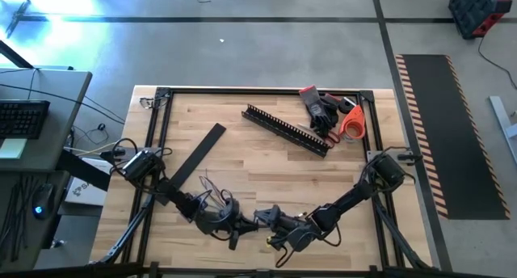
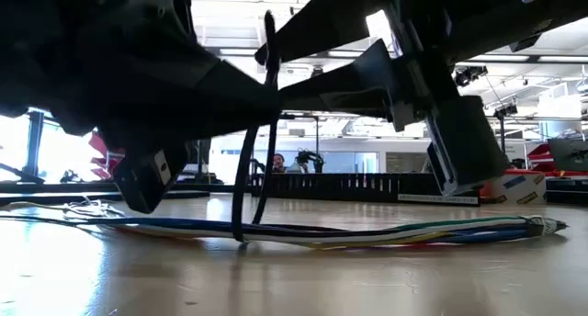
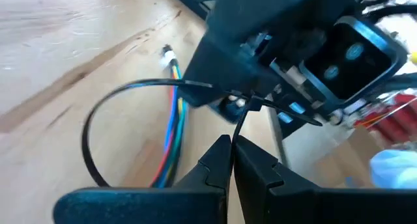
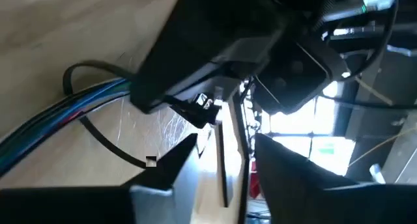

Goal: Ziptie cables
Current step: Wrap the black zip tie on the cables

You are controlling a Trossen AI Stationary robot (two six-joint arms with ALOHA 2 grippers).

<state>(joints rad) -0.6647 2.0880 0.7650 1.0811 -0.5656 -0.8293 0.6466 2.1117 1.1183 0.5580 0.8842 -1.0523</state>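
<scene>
While thin glossy zip tie [image 3: 98,120] loops striped cables [image 3: 174,129], left claw [image 3: 231,160] pinches it; right claw [image 4: 225,155] parted.

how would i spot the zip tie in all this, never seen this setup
Go to the near edge of the wooden table, where both claws meet over the cables. The zip tie is the thin black strap looped around that multicoloured bundle, tail standing upright, unlike the wires lying flat.

1. A pale wooden table [image 1: 266,161] with a black frame is carrying everything.
2. The cables [image 2: 386,231] are lying flat along its near edge.
3. A flat black strip [image 1: 202,153] is lying left of centre.
4. A black comb-toothed channel [image 1: 287,130], black gloves [image 1: 321,108] and an orange tape roll [image 1: 352,124] are sitting at the far right.
</scene>
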